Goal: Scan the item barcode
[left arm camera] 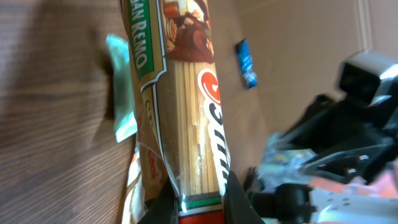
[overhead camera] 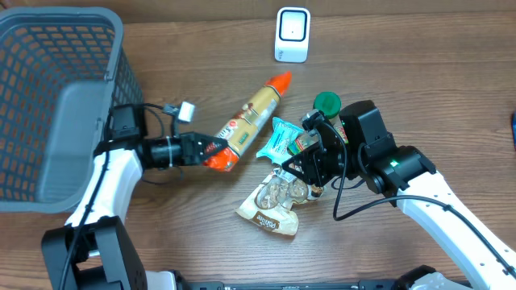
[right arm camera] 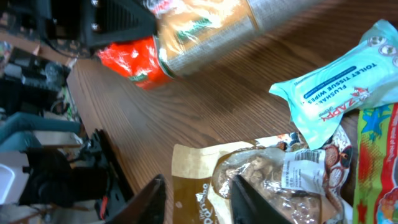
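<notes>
A long spaghetti pack [overhead camera: 251,119] with red ends is held slanted above mid-table. My left gripper [overhead camera: 211,153] is shut on its lower red end. In the left wrist view the pack [left arm camera: 193,106] runs up from between the fingers [left arm camera: 233,199]. The white scanner [overhead camera: 292,34] stands at the far edge. My right gripper [overhead camera: 294,165] hovers over a brown snack bag [overhead camera: 270,211]. Seen from the right wrist, its jaws stand apart above the bag [right arm camera: 199,168], gripper [right arm camera: 199,199] open and holding nothing. A white barcode label [right arm camera: 297,168] shows on the bag.
A grey mesh basket [overhead camera: 56,97] fills the far left. A teal wipes packet [overhead camera: 278,138], a green cap [overhead camera: 327,102] and a colourful packet [right arm camera: 376,162] crowd around the right gripper. A small blue object [left arm camera: 246,63] lies off to the right.
</notes>
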Action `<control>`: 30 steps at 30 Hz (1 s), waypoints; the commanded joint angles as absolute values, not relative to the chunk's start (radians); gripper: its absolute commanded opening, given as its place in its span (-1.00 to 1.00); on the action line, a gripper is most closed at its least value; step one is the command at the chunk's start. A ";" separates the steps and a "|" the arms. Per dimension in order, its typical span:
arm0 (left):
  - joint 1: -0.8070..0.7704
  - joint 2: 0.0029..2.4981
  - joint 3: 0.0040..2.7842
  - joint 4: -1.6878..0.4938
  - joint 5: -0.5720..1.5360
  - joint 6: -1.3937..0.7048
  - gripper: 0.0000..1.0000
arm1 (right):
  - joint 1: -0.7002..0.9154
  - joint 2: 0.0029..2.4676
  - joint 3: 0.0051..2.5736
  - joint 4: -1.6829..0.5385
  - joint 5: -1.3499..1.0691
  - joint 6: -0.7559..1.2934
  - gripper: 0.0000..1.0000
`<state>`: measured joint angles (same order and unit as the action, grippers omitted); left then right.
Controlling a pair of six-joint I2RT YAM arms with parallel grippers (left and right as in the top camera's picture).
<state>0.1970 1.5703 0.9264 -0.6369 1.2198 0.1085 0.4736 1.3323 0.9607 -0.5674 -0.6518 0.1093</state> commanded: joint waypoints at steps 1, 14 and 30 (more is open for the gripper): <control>0.260 1.523 0.969 -0.612 1.493 0.162 -0.91 | 0.476 1.323 0.958 -0.557 -0.645 0.104 -0.16; 0.313 1.523 0.969 -0.589 1.581 0.141 -0.91 | 0.477 1.325 0.958 -0.526 -0.656 0.104 1.00; 0.142 1.523 1.036 -0.327 1.580 -0.158 -0.91 | 0.443 1.456 0.955 -0.232 -0.685 0.272 1.00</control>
<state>0.1673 1.5703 0.9573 -0.3817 1.4231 -0.0551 0.4458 1.4181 0.9588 -0.2470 -0.6472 0.2367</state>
